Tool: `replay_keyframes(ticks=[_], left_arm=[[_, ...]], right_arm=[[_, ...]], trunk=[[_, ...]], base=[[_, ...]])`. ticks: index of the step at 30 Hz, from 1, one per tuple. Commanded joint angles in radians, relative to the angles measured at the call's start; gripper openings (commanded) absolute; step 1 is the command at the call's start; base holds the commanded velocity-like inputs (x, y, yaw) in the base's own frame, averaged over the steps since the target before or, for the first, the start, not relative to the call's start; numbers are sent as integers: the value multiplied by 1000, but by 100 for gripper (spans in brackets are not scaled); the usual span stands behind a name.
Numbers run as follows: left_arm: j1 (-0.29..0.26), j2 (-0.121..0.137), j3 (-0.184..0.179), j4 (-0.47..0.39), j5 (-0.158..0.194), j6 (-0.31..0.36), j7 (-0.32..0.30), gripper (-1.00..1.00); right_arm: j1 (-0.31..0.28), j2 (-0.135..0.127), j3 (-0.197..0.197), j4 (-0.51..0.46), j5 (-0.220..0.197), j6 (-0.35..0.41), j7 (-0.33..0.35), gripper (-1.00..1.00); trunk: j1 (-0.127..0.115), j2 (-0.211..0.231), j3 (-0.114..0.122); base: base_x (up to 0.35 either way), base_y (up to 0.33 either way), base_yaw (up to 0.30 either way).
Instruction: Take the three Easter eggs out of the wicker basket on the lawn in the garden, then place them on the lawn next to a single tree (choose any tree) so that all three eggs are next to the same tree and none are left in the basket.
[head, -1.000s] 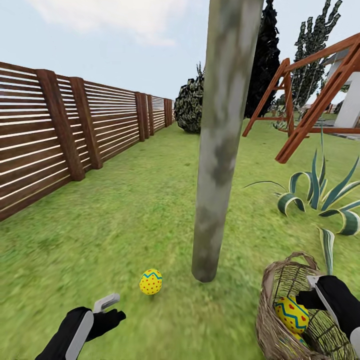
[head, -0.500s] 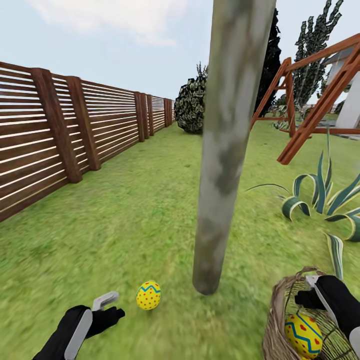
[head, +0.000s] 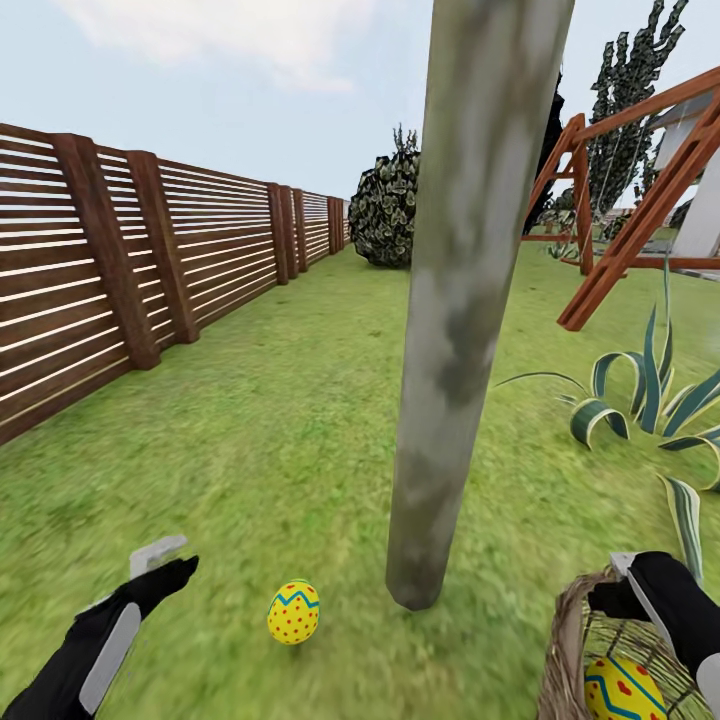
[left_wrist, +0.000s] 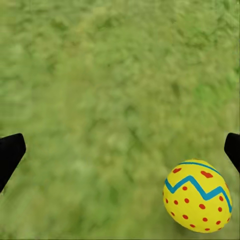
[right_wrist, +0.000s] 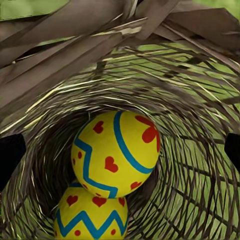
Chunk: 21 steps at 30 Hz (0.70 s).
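The slatted wooden fence (head: 150, 270) runs along my far left, edging the lawn (head: 280, 420). My left jaws (head: 165, 560) hang low over the grass, spread wide and holding nothing; in my left wrist view both black tips sit at the frame edges with bare grass between them. Just right of them a dotted Easter egg (head: 293, 612) stands upright on the lawn, near the base of the pale tree trunk (head: 460, 330) but not touching it. Behind the trunk are a dark round bush (head: 385, 210) and a wooden swing frame (head: 640, 210), and a striped agave (head: 650, 390) grows to the right. At my far right, my right jaws (head: 625, 585) are apart at the braided rim of the wicker basket (head: 568, 650). Inside it two heart-marked eggs (right_wrist: 116, 152) lie stacked, touching each other.
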<state>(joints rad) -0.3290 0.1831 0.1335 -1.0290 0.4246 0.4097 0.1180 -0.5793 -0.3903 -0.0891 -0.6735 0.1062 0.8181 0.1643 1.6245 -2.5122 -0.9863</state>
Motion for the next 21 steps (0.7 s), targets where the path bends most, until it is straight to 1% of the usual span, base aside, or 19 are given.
replay_keyframes(ticks=[1, 2, 3, 4, 5, 9, 15, 16, 19, 21], left_arm=[[-1, 2, 1, 0, 20, 3, 7, 100], [-1, -11, 1, 2, 23, 2, 8, 100], [-1, -36, 1, 2, 18, 2, 9, 100], [-1, -53, 0, -2, 13, 0, 9, 100], [-1, -58, 0, -4, 10, -2, 10, 100], [-1, -57, 6, -5, 16, -19, 11, 100], [-1, -63, 1, 2, 14, -26, 0, 100], [-1, -63, 1, 3, 16, -26, 0, 100], [-1, -62, 3, 6, 18, -26, 0, 100], [-1, -62, 4, 7, 19, -28, 0, 100]], right_arm=[[-1, -3, -3, -1, 6, 4, 10, 100], [0, -6, -3, -1, 5, 4, 11, 100], [0, -7, -3, 0, 5, 4, 12, 100], [-1, -7, -2, 0, 4, 4, 12, 100], [0, -7, -2, 0, 4, 4, 12, 100], [0, -5, -1, 0, 5, 4, 12, 100], [0, -7, -3, 1, 6, 4, 12, 100], [0, -9, -4, 1, 5, 4, 12, 100], [1, -29, -6, 4, 4, 4, 12, 100], [1, -35, -5, 5, 4, 4, 12, 100]], trunk=[[0, 0, -1], [0, 0, -1], [0, 0, -1], [0, 0, -1], [0, 0, -1], [0, 0, -1], [0, 0, -1], [0, 0, -1], [0, 0, -1], [0, 0, -1]], base=[[0, 0, 0], [0, 0, 0], [0, 0, 0], [0, 0, 0], [0, 0, 0], [0, 0, 0], [0, 0, 0], [0, 0, 0], [0, 0, 0], [0, 0, 0]])
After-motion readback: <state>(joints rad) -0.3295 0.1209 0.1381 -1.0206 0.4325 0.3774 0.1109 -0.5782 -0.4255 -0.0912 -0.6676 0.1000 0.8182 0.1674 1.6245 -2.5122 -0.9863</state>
